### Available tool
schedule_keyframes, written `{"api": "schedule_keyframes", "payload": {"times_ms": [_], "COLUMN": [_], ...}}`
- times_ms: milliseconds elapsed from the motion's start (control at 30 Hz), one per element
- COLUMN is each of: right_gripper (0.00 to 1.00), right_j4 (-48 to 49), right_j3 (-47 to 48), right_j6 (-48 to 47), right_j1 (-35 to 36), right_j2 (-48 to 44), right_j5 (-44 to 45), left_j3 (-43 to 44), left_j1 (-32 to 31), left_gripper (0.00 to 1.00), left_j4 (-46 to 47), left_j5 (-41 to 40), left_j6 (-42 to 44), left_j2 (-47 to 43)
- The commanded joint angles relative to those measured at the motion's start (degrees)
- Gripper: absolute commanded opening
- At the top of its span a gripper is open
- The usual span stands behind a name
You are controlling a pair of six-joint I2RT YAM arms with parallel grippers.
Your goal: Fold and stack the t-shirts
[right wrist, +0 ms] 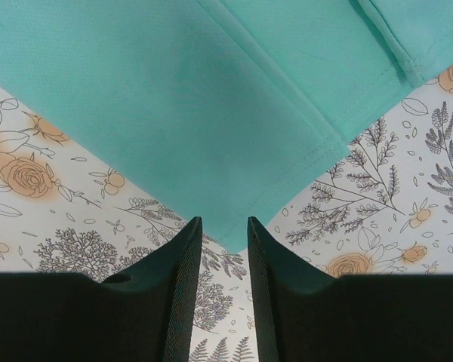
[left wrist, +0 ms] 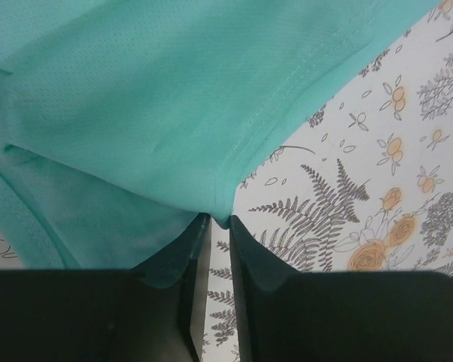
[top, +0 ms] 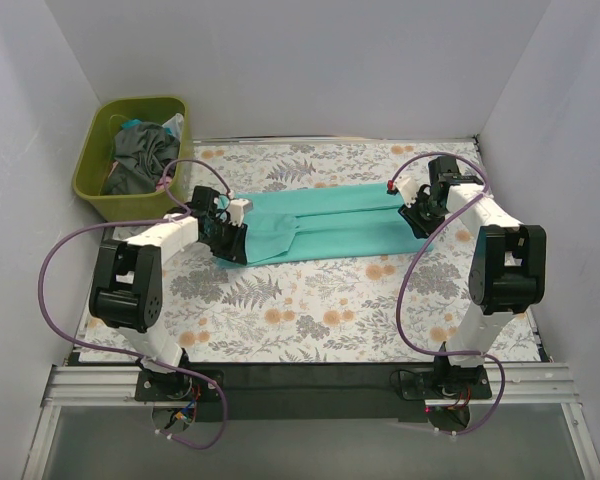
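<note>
A teal t-shirt (top: 325,222) lies folded into a long band across the middle of the table. My left gripper (top: 226,235) is at its left end. In the left wrist view the jaws (left wrist: 219,221) stand nearly together, pinching the shirt's hemmed corner (left wrist: 220,211) at their tips. My right gripper (top: 417,215) is at the shirt's right end. In the right wrist view its jaws (right wrist: 224,226) stand a little apart, and the shirt's corner (right wrist: 230,226) lies flat on the table between the tips, not pinched.
A green basket (top: 95,185) holding dark grey clothes (top: 140,155) stands at the back left, close to the left arm. The floral tablecloth (top: 320,310) covers the table. White walls close in the left, back and right sides.
</note>
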Motion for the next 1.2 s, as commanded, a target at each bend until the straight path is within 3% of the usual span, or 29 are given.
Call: {"api": "schedule_keyframes", "payload": {"times_ms": [0, 100, 167, 367, 667, 733, 767, 867, 1000, 1167], "right_gripper": [0.32, 0.31, 0.31, 0.29, 0.29, 0.30, 0.31, 0.33, 0.34, 0.31], "right_j4": [-0.3, -0.3, -0.3, -0.3, -0.3, -0.3, -0.3, -0.3, -0.2, -0.1], "right_j3": [1.0, 1.2, 1.4, 1.9, 2.4, 2.5, 2.5, 2.6, 2.5, 3.8], "right_j6": [0.1, 0.0, -0.1, -0.2, -0.3, -0.1, -0.1, 0.2, 0.3, 1.1], "right_j1": [-0.2, -0.2, -0.2, -0.1, -0.2, -0.2, -0.2, -0.2, -0.2, -0.1], "right_j2": [0.0, 0.2, 0.2, 0.8, 1.6, 1.8, 2.0, 1.8, 1.6, 3.3], "right_j5": [-0.3, -0.3, -0.3, -0.2, -0.2, -0.4, -0.4, -0.3, -1.0, -2.5], "left_j3": [2.4, 3.7, 4.7, 12.1, 23.6, 24.7, 25.1, 25.3, 23.0, 14.2], "left_j1": [-0.3, -0.2, 0.1, 2.5, 7.2, 8.0, 8.1, 8.4, 8.5, 8.2], "left_gripper": [0.16, 0.03, 0.00, 0.00, 0.00, 0.04, 0.14, 0.26, 0.33, 0.34], "left_j4": [1.9, 2.3, 3.1, 5.4, 11.5, 13.9, 14.6, 17.1, 19.0, 24.0], "left_j5": [1.8, 1.9, 2.1, 3.5, 8.0, 7.7, 7.7, 5.6, 3.3, 3.2], "left_j6": [-1.9, -2.9, -3.3, -5.1, -12.2, -14.8, -15.3, -15.6, -15.2, -14.9], "left_j2": [-2.0, -2.1, -2.0, 1.5, 13.9, 15.1, 15.9, 15.1, 11.2, 4.6]}}
